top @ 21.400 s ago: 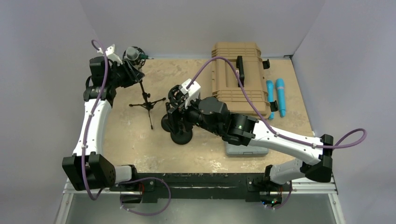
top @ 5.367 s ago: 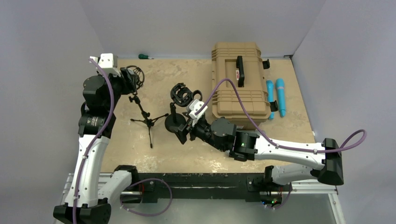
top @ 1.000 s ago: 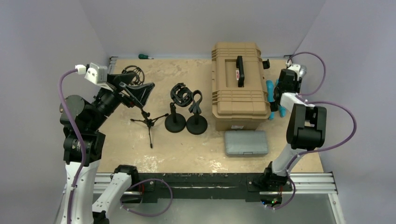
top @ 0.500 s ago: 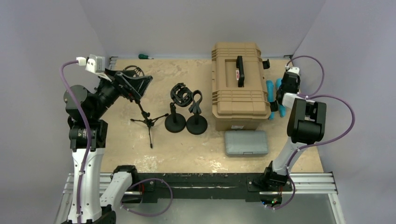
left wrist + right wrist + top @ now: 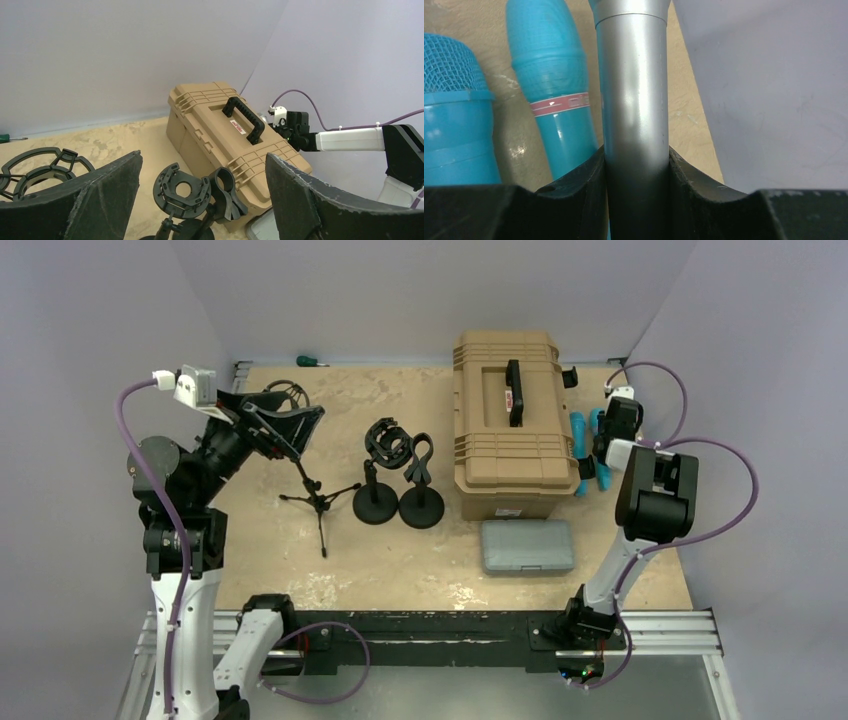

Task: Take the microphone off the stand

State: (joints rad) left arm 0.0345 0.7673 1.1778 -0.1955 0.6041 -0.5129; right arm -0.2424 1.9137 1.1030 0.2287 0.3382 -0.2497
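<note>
One silver microphone (image 5: 634, 90), far end cropped, sits clamped in right gripper (image 5: 636, 167); left gripper (image 5: 202, 157) gapes.

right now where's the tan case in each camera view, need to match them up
Top external: tan case at centre-right, toward the table's back.
Left wrist: mid-picture, its black handle on top.
Right wrist: not in it; only the silver microphone in the right gripper and two teal microphones.
Shared landmark: the right gripper sits just beyond the case's right side in the top and left wrist views.
</note>
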